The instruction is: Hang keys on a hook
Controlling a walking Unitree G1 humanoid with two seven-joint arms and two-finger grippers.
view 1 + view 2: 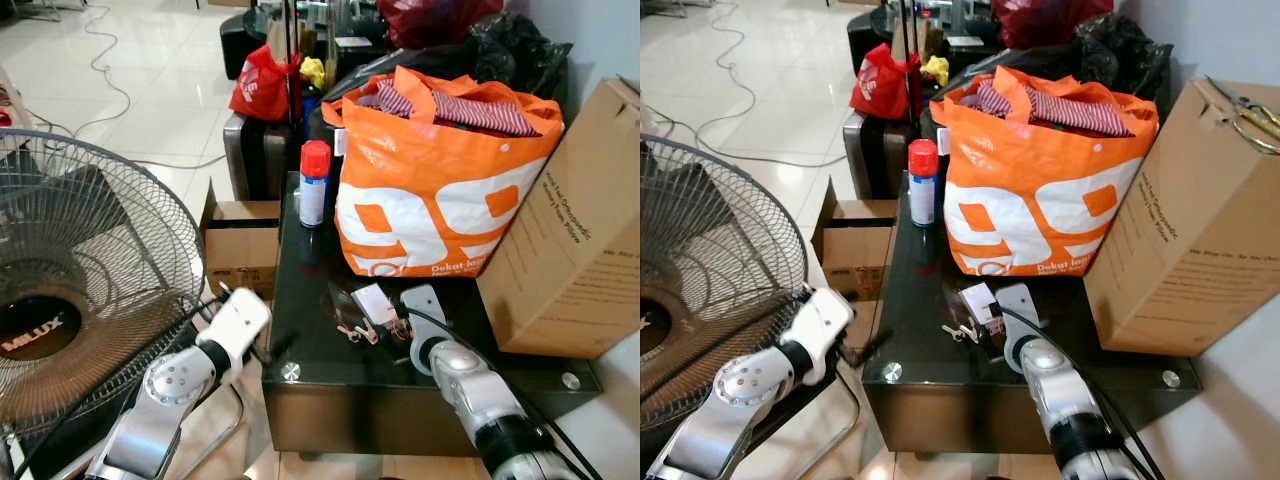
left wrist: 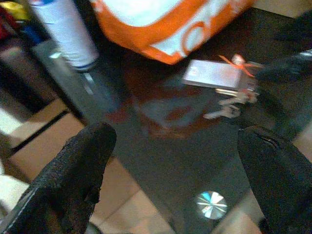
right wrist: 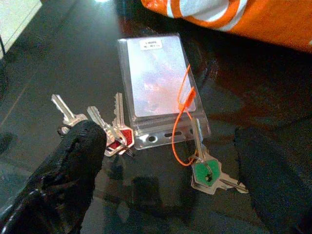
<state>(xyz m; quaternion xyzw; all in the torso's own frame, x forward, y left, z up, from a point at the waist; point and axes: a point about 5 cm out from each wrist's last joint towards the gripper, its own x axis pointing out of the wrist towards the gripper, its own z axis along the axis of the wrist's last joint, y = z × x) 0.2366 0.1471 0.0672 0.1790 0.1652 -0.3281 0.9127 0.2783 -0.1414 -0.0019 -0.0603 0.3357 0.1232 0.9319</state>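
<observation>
Several keys [image 3: 105, 127] lie flat on the dark glass table [image 1: 300, 330], tied by an orange cord to a clear plastic card sleeve [image 3: 158, 90]; one has a green head. The right gripper [image 3: 165, 180] hangs over them with fingers spread on either side, grasping nothing. The left gripper [image 2: 180, 170] waits at the table's near edge, fingers also apart and empty. Judged from this, the pickup is not yet done, and carrying and hanging remain; no hook can be made out. Behind the keys stands an orange shopping bag [image 1: 430, 210] stuffed with striped cloth, a spray can [image 1: 314, 183] beside it, and a closed cardboard box [image 1: 570, 250] to the right.
</observation>
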